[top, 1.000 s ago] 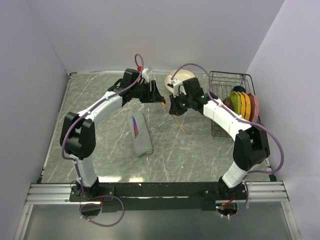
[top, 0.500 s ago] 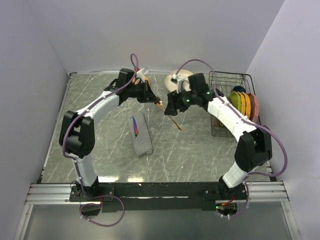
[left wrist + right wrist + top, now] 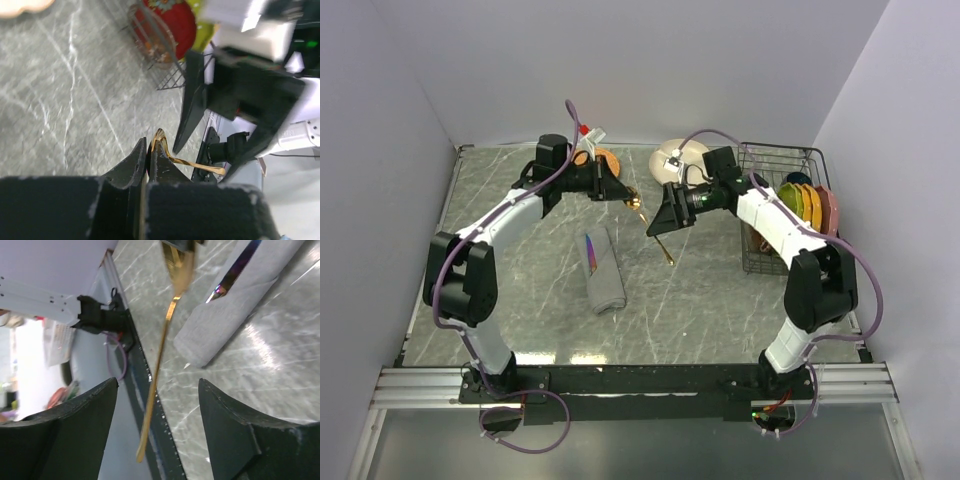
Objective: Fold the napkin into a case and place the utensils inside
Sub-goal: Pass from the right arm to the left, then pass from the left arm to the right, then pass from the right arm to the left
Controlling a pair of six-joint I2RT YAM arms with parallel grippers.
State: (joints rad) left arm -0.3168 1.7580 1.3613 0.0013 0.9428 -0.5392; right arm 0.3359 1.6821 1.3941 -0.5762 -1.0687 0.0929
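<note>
Left wrist shows left claw pinching the gold spoon; right claw hangs spread.

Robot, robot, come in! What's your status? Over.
Left pincer shut on gold spoon, at its bowl. Right pincer open around its handle. Knife in grey case. Nothing blocking the case.

Case sat left of centre, knife tucked in its far end, spoon off to its right, plates standing in the rack far right.
</note>
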